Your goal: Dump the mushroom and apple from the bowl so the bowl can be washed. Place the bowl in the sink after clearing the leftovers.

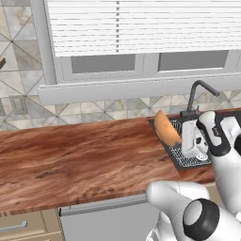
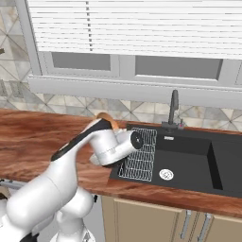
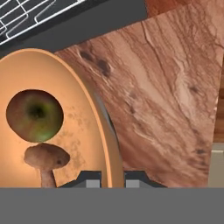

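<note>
Wooden tabletop (image 1: 70,155) lay beside the sink (image 2: 189,163). The bowl (image 3: 87,127) was gripped by its rim in closed jaws, tilted, apple (image 3: 35,116) and mushroom (image 3: 46,159) inside; further tipping was judged necessary.

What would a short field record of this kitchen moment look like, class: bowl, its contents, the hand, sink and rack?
bowl: light orange-tan bowl, held by its rim, tilted on edge above the counter beside the sink
contents: apple and mushroom lie inside the bowl
hand: hand shut on the bowl's rim
sink: black sink, nothing in the basin but its silver drain
rack: white wire rack at the sink's left end
</note>
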Controlling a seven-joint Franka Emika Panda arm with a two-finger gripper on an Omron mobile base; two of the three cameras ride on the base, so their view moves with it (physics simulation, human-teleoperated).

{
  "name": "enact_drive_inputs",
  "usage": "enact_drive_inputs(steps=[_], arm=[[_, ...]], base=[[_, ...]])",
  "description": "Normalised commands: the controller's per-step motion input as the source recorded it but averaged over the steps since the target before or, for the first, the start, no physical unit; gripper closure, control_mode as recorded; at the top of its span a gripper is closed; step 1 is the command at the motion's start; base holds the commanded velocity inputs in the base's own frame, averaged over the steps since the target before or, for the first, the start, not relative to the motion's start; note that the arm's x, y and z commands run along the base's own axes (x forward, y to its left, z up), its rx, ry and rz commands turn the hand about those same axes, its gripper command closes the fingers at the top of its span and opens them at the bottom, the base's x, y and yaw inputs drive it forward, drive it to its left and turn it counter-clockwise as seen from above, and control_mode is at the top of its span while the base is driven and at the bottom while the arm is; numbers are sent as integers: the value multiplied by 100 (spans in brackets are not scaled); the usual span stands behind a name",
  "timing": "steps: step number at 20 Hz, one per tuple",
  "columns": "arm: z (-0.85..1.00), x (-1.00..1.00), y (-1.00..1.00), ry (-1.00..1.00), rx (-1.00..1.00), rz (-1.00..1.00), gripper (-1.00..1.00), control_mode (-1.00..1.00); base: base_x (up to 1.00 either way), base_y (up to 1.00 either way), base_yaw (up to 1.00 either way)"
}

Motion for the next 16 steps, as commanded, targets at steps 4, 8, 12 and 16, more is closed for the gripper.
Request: enact_drive_inputs(steps=[4,8,12,16], arm=[[0,0,-9,0,17,0,100,-100],[0,0,-25,0,15,0,100,-100],[0,3,-23,0,15,-3,100,-100],[0,0,-7,0,14,-1,100,-100]], base=[[0,0,0],[0,0,0],[0,0,0],[0,0,0]])
